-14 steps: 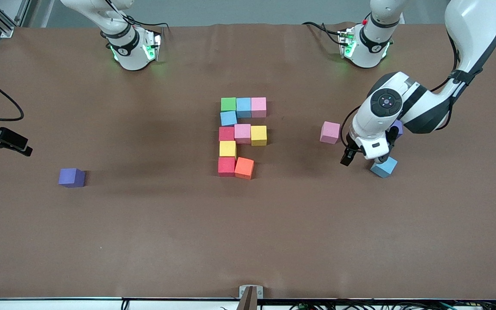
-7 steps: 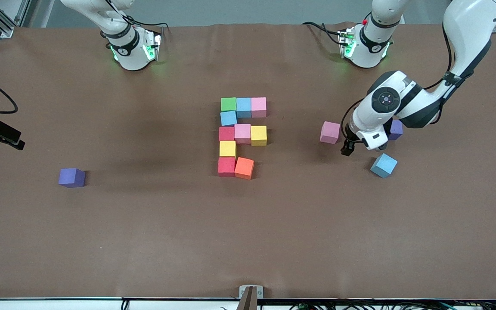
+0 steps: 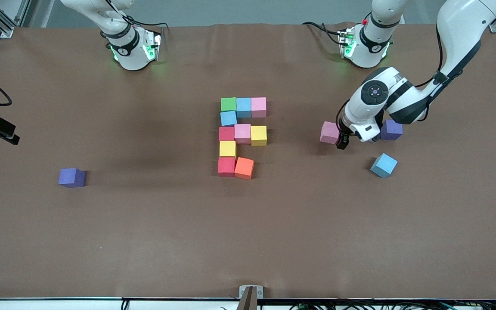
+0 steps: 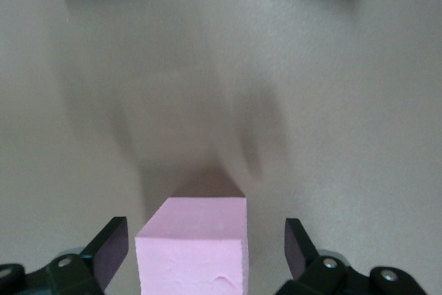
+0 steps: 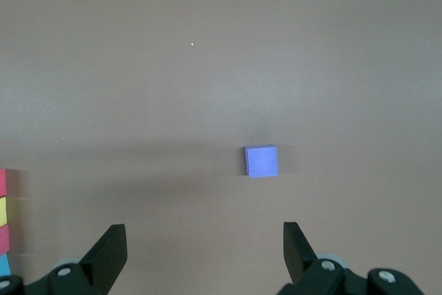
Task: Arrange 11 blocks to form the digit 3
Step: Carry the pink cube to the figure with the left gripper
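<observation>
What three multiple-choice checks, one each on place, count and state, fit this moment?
1. Where is the left gripper?
A. beside the loose pink block
B. over the orange block
C. over the green block

2. How many blocks are in the centre group?
A. seven
B. ten
C. eleven

3. How does the left gripper stand?
A. shut on a blue block
B. open, with the pink block between its fingers, not clamped
C. shut on nothing

Key: 1 A, the front view shows it right by that block. 2 B, three, one, three, one and two by rows. 3 B, the left wrist view shows gaps on both sides of the block.
</observation>
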